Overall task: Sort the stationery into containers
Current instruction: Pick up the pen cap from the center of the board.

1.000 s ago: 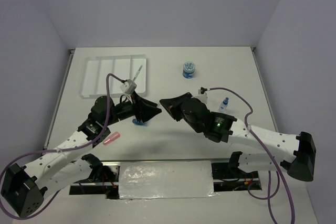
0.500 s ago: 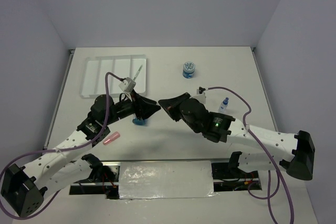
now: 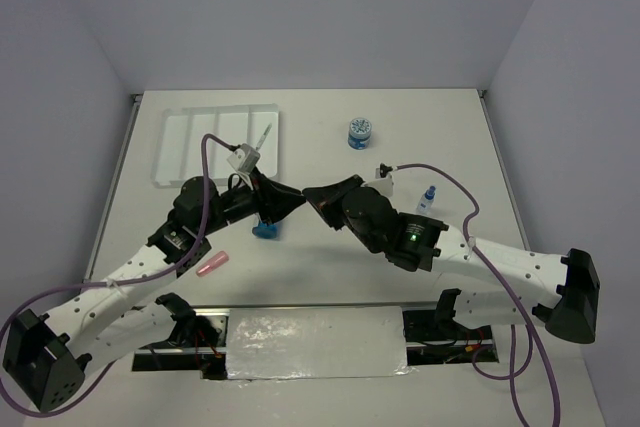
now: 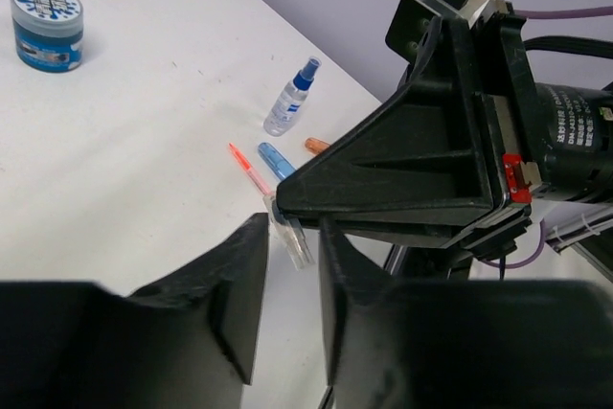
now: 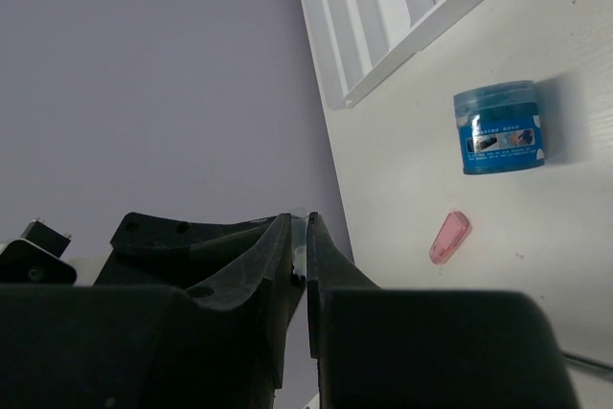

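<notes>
At centre frame, your left gripper has closed in on the right gripper. Right jaws clench a thin pale pen; left jaws stand parted either side of it. Handover toward the tray looks imminent.

Top view: low blue round plastic tub half hidden under left gripper. Thin clear pen-like piece pinched in right gripper, too blurred to ID. Rt wrist view: white divided plastic tray cut off at top edge.

White four-slot tray far left with grey-green pen in its rightmost slot; blue jar mid-table, second blue jar far centre, pink stub near edge, clear slim piece pinched in right gripper.
</notes>
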Action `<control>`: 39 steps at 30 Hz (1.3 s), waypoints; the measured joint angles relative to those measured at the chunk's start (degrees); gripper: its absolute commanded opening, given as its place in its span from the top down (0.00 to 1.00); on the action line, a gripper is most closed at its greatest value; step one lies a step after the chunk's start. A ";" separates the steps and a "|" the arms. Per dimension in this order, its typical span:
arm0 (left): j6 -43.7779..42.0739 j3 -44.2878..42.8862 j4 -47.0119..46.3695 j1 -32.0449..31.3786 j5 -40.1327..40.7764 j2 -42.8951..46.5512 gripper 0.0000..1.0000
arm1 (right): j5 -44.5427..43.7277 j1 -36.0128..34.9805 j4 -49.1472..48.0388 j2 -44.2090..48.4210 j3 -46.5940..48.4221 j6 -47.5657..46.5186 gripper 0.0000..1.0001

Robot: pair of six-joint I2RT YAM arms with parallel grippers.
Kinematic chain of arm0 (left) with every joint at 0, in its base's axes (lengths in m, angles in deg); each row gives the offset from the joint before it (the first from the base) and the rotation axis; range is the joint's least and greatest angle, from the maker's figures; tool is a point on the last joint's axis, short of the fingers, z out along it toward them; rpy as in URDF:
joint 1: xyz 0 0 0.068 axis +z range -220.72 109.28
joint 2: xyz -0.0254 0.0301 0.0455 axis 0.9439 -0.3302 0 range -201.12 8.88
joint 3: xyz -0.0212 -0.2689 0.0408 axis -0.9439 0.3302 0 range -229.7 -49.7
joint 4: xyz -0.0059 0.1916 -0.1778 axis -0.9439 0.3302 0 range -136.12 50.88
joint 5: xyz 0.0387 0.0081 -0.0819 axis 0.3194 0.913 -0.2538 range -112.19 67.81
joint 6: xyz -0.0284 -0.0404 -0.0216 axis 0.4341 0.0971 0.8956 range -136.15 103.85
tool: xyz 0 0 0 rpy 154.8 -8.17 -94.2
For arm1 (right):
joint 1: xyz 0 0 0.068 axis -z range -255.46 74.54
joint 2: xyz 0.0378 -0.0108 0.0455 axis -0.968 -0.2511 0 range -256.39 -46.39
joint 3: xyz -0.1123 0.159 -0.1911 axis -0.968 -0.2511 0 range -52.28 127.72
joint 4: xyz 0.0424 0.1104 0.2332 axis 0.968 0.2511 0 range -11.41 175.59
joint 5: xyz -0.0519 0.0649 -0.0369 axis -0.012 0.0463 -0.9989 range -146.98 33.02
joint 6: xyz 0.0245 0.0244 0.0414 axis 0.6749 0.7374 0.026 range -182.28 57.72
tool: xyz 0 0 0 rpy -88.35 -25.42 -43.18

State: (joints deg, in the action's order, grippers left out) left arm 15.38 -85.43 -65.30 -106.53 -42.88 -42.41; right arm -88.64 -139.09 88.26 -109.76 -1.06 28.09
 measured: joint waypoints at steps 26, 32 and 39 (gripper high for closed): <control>-0.15 -0.13 2.47 0.04 0.70 -0.35 0.84 | -2.03 -0.13 -2.93 -1.49 0.22 -1.88 1.00; -0.15 -0.55 3.39 0.04 1.38 -0.35 1.00 | -2.10 -0.13 -3.21 -1.49 0.22 -2.80 0.98; -0.50 -1.40 4.37 0.00 1.18 -0.37 1.00 | -1.73 -0.17 -7.91 -0.50 -1.90 -5.84 0.47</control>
State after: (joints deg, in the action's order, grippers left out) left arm 14.87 -86.83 -60.93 -106.53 -41.70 -42.78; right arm -90.37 -139.27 80.35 -110.27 -2.96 22.26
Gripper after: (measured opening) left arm 0.230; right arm 0.431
